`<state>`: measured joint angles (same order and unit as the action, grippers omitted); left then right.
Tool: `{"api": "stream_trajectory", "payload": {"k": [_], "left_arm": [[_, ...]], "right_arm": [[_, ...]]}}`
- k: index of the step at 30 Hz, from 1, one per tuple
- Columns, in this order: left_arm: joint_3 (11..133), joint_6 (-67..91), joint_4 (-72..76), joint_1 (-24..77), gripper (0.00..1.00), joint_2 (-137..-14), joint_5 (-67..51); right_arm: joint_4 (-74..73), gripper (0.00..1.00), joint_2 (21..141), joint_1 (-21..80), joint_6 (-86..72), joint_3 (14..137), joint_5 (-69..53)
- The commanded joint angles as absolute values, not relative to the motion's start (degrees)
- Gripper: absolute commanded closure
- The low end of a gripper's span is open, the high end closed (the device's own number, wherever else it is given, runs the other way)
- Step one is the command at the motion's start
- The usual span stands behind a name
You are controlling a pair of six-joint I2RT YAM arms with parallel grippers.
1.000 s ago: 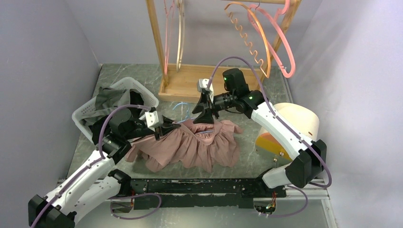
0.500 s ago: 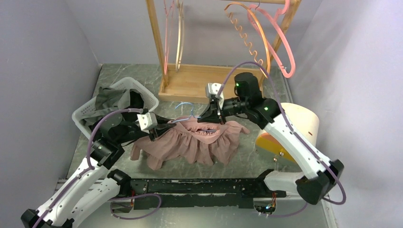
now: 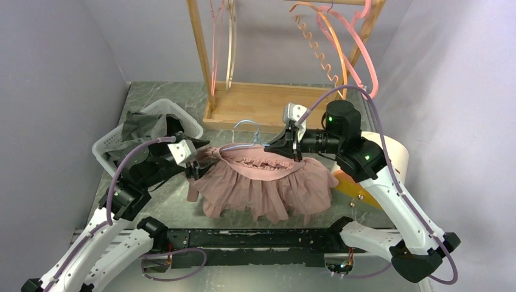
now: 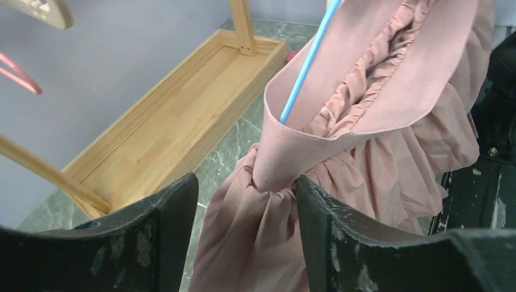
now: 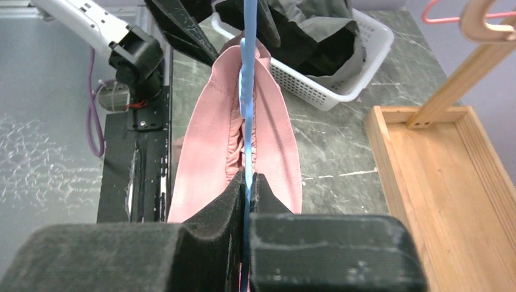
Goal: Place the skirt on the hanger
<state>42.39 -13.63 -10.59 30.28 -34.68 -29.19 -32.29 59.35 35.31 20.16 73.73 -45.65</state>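
R gripper [image 5: 248, 182] clamps hanger [image 5: 246, 91], skirt [image 5: 207, 140] prob. on.

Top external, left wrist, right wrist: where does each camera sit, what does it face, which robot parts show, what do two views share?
Top external: above, behind the robot, facing down at the skirt and rack; shows left arm, right arm, left gripper, right gripper.
Left wrist: on the left arm, facing the skirt's waistband and blue hanger; shows its open fingers.
Right wrist: on the right arm, facing along the blue hanger towards the basket; shows its fingers shut on it.
Shared: both wrist views show skirt, blue hanger, rack.
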Motion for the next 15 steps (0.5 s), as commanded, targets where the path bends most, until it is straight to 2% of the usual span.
{"api": "stream_trajectory", "payload": {"k": [1, 4, 10, 15], "left_arm": [[46.1, -9.4, -8.3, 29.9, 0.32, -35.0, -22.9], [47.6, -7.4, -6.0, 30.0, 0.28, -35.7, -19.0], [48.3, -2.7, -4.8, 30.0, 0.28, -35.9, -9.1], [46.1, 1.3, -3.2, 29.9, 0.28, -35.1, -6.3]], "right_arm": [[-26.5, 1.00, 56.9, 35.1, 12.7, 72.6, -38.2], [-25.3, 1.00, 56.4, 35.1, 8.8, 71.1, -31.5], [-23.7, 1.00, 55.1, 35.1, -0.1, 70.1, -12.4], [-23.2, 1.00, 55.8, 35.1, -5.2, 72.8, 3.4]]}}
